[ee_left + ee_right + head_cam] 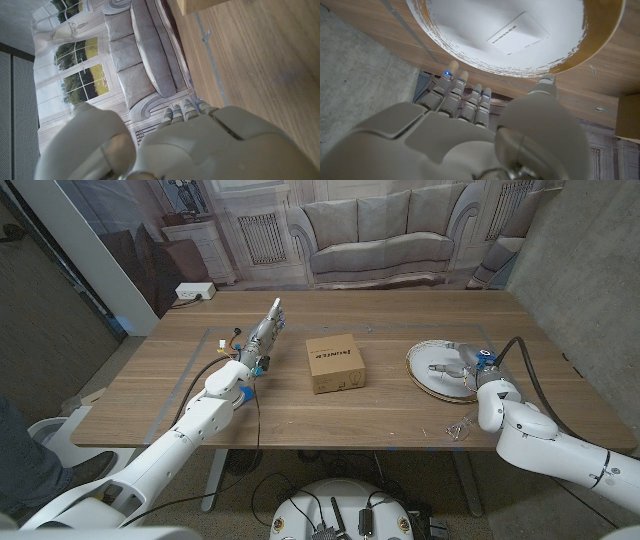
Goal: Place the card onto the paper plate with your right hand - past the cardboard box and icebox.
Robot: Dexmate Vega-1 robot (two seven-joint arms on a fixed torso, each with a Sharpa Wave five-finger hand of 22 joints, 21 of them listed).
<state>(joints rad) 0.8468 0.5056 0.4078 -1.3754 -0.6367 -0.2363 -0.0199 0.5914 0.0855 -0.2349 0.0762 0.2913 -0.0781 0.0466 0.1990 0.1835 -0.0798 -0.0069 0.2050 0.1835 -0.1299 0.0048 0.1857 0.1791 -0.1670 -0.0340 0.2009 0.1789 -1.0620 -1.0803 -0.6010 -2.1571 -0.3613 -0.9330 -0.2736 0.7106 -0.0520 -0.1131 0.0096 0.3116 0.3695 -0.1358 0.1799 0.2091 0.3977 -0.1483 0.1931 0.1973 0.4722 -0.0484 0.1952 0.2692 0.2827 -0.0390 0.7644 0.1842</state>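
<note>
Wooden table (400,395) with a printed backdrop behind it showing a sofa and windows; grey tape lines mark a rectangle on the tabletop.

Paper plate (437,370) sits on the table directly at the right hand (468,366), which hangs over the plate's edge nearest the robot's right side. In the right wrist view the plate (580,55) is white inside with a tan rim, and the card (518,34) lies flat on the plate's white floor, just beyond the fingertips (451,67). Card is white with a line of small print, too small to read. It is not touching the hand.

Right hand (460,135): fingers extended, side by side, slightly apart, holding nothing. Thumb stands off to one side near the plate rim. Can't tell from the head view whether the fingers touch the plate.

Cardboard box (334,363) is mid-table, between the two hands, well apart from the right hand and nearer the left. It has a label on top. A corner of it shows in the left wrist view (200,6) and an edge in the right wrist view (627,117).

Left hand (262,335) is on the far left of the box, fingers straight and pressed together, pointing away from the robot toward the backdrop, holding nothing. Left wrist view shows the palm side of the hand (200,145) with fingers in line.

Small clear crumpled bit (460,428) lies on the table near the right forearm; can't tell what it is.
</note>
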